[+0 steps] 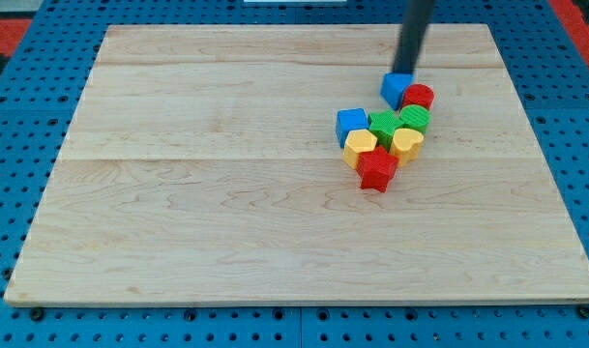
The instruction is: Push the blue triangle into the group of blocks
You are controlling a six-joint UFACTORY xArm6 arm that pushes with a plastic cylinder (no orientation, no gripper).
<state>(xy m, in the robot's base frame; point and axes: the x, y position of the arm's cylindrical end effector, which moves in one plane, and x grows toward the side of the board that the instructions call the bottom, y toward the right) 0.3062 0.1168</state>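
My tip touches the blue triangle's top edge, beside the group.

My tip against the blue triangle (touching red cylinder).

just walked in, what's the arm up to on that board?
The arm's rod is pushing blocks on a wooden board. My tip sits at the top edge of the blue triangle, which already touches the red block at the top of the cluster. Below sit two green blocks, a blue cube, two yellow blocks and a red star.
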